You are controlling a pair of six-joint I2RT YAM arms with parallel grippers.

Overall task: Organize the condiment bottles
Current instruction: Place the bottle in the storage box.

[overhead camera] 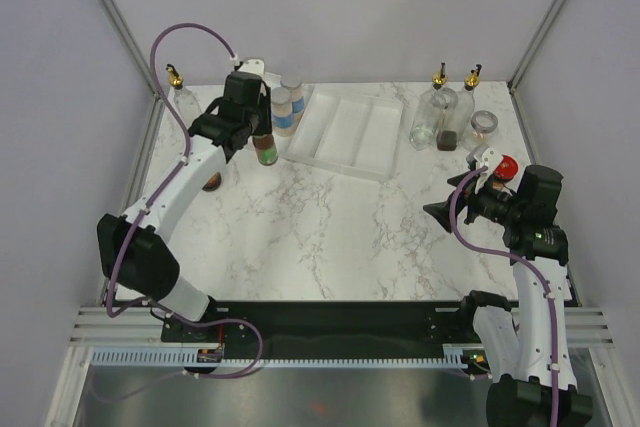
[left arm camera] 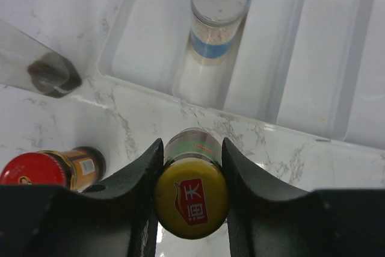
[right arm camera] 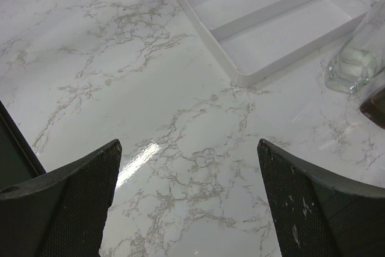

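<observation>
The yellow-lidded jar (left arm camera: 191,201) bears a red mark. The tray (left arm camera: 319,58) is plain white. The table (right arm camera: 150,88) is grey-veined white marble.

Bright even overhead light, faint soft shadows, glare patch on the glossy white marble tabletop (right arm camera: 141,154), sharp focus
</observation>
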